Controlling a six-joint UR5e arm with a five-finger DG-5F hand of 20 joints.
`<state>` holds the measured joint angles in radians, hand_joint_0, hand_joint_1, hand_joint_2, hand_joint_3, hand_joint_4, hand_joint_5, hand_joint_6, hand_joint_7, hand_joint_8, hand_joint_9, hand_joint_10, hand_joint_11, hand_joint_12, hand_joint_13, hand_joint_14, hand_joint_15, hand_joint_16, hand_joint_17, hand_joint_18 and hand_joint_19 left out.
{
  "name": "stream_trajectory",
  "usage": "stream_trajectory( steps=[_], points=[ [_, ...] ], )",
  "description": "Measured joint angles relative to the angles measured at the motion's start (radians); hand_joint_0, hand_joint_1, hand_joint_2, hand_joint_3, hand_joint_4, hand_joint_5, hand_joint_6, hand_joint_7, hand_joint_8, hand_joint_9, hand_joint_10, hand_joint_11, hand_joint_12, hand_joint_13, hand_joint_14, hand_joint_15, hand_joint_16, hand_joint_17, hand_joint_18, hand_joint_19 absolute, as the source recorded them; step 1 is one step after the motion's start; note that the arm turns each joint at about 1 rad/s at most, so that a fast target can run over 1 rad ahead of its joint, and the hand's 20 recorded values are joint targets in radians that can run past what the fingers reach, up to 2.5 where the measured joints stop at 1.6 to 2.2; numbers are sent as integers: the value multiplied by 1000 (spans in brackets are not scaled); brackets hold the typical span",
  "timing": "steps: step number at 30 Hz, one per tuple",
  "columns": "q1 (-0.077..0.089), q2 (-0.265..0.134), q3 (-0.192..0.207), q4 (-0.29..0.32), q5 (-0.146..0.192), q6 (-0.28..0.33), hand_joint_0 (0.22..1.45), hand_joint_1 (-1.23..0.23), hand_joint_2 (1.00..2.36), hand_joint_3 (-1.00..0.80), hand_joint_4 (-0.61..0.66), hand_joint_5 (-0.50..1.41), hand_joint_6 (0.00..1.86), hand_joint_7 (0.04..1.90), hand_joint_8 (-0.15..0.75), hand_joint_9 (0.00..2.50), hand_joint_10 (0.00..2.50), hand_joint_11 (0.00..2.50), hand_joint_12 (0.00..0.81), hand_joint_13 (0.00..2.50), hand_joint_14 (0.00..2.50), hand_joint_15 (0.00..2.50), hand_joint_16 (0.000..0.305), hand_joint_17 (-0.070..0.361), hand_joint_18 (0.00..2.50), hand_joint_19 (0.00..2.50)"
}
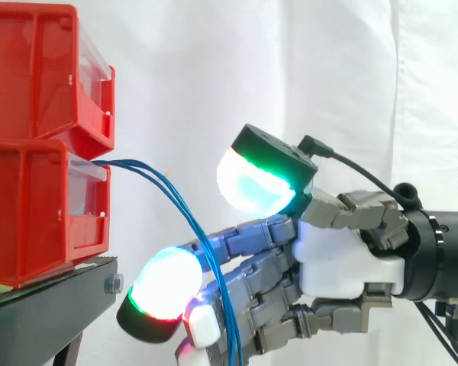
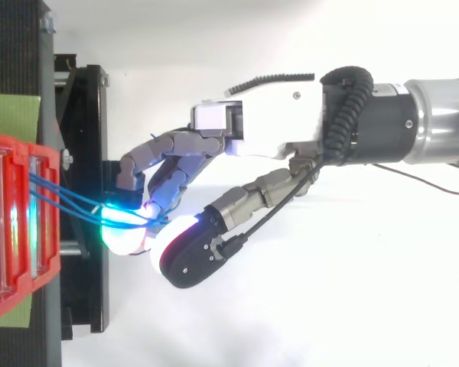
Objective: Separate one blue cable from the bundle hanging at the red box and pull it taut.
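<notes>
hand (image 1: pixel 343 267) is reaching in from the right twd the lower red bin (image 1: pixel 30 213), sitting just off the edge of the black stand (image 1: pixel 53 293). blue cables (image 1: pixel 179 202) are coming out of that bin's front, arching down & right, crossing the hand on the camera side in side view & going off the bottom edge. from above they're meeting the hand beside the stand. can't tell if the hand is gripping any cable.

You're in a robotics lab test cell: a white curtain (image 1: pixel 290 69) backs everything, red bins (image 1: pixel 30 229) stack at the edge of a bolted black stand (image 1: pixel 53 293), and an industrial arm (image 2: pixel 436 115) reaches in.
</notes>
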<state>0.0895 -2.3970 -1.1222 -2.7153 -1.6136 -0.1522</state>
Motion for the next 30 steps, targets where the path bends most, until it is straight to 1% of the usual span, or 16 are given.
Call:
stream_trajectory(
  steps=[8,14,21,28,30],
  points=[
    [1,33,1,-2,9,-9,629,-493,1009,-409,293,-135,503,999,294,887,16,513,317,766,14,370,34,77,464,441],
    [1,47,1,-9,12,-20,625,-511,1010,-402,289,-133,503,1022,298,894,17,525,318,766,14,371,34,76,462,441],
    [2,50,0,-19,15,-21,628,-485,1010,-402,267,-127,503,1048,296,913,19,518,320,771,15,372,34,76,462,449],
    [0,50,0,-35,15,-20,626,-498,1009,-410,262,-126,503,1060,296,919,17,535,320,772,14,372,34,76,464,439],
    [-2,50,0,-40,15,-20,609,-509,1007,-437,265,-127,503,1057,299,916,17,537,320,772,16,378,34,77,462,448]
  ],
)
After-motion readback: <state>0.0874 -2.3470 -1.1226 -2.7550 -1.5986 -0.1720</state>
